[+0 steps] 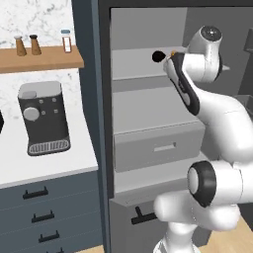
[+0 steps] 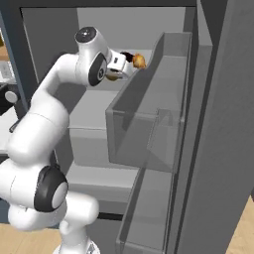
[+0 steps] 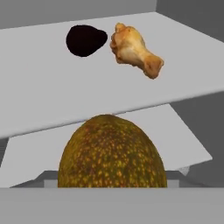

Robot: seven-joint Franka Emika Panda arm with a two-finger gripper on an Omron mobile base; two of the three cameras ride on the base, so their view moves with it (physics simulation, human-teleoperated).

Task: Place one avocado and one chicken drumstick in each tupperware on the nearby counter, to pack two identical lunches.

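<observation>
Olive-brown avocado (image 3: 112, 152) sits in the tool, inside the fridge.
Left base view: tool (image 1: 165, 58) at 1 o'clock, near a dark avocado (image 1: 158, 56). Right base view: its jaws stand wide around the fruit. Hand view: drumstick (image 3: 134, 50) at 12 o'clock on the shelf (image 3: 52, 92); firm, rounded, slippery fruit, best gripped across the widest part.

An open grey refrigerator (image 1: 148, 123) takes up the middle of the room's view, with flat grey shelves (image 1: 148, 106) and a closed drawer (image 1: 158, 147) inside; its swung-out door (image 2: 218, 149) carries translucent bins (image 2: 144, 129). To the left, a white counter (image 1: 29, 165) tops slate-blue drawers with black bar handles (image 1: 35, 193). A dark coffee machine (image 1: 43, 117) stands on it. Above, a brown wooden wall shelf (image 1: 39, 59) bears two brown shakers (image 1: 27, 45) and a small white jar (image 1: 66, 41) against a white marbled wall (image 1: 34, 17). The floor (image 1: 232, 239) is light wood.
</observation>
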